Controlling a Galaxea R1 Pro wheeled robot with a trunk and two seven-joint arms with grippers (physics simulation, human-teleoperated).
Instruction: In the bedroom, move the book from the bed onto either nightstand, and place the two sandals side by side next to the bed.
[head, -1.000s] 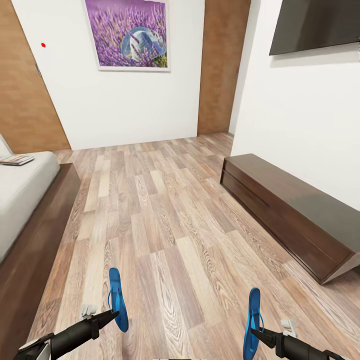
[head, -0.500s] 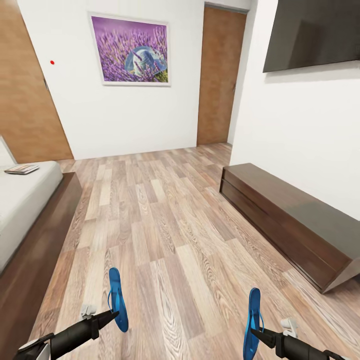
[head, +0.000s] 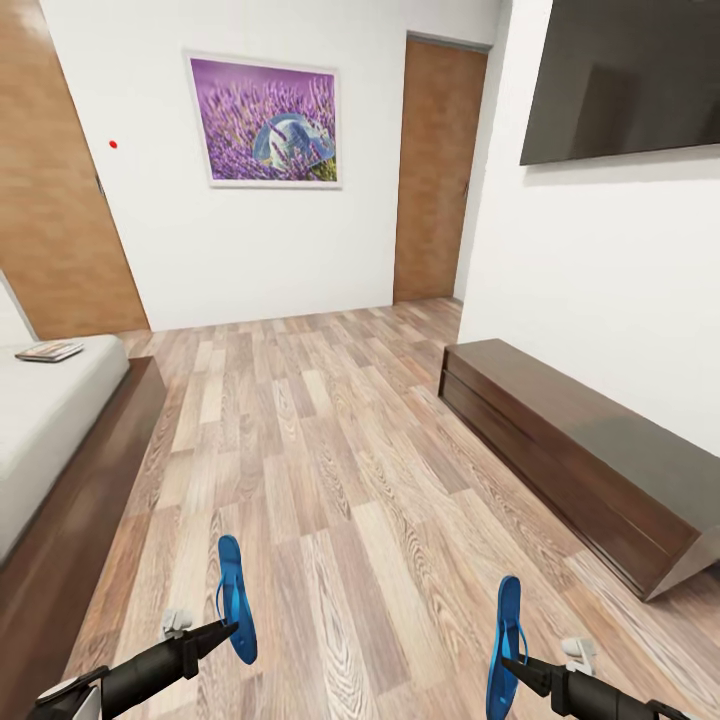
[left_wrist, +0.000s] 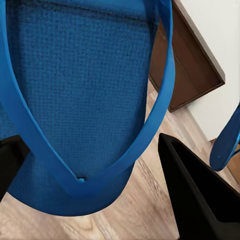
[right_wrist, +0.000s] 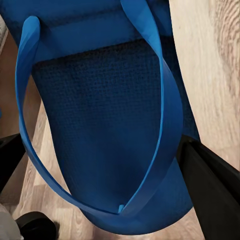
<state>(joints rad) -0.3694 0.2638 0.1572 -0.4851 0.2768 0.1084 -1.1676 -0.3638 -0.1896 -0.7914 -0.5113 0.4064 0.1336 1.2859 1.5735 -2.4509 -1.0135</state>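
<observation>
Both grippers are carrying bright-blue sandals, seen low in the head view. Left gripper (head: 232, 628) is clamped on the left sandal (head: 234, 598), which is standing on edge above the wood-plank floor (head: 330, 450), its length pointing away from the robot. In the left wrist view the black fingers (left_wrist: 195, 195) are sitting on either side of that sandal's end, where the thong strap (left_wrist: 155, 120) meets the textured footbed (left_wrist: 80, 95). Right gripper (head: 508, 662) is gripping the right sandal (head: 506, 645) in the same edge-on way, well apart from the left one. The right wrist view is showing its dark fingers (right_wrist: 215, 180) flanking this sandal's footbed (right_wrist: 105, 120), with its strap (right_wrist: 165, 100) arching over it.

At the head view's left edge, the bed (head: 60, 480) is lying low, its light-grey mattress (head: 40, 410) resting on a dark-brown frame. The book (head: 48, 351) is lying flat on the mattress, near its far end.

On the right, a long low dark-wood cabinet (head: 570, 450) is running along the white wall, beneath a dark wall-mounted screen (head: 620, 80). On the far wall a purple lavender picture (head: 266, 120) is hanging between two brown wooden doors (head: 432, 170), and a small red dot (head: 113, 144) is showing to the picture's left.
</observation>
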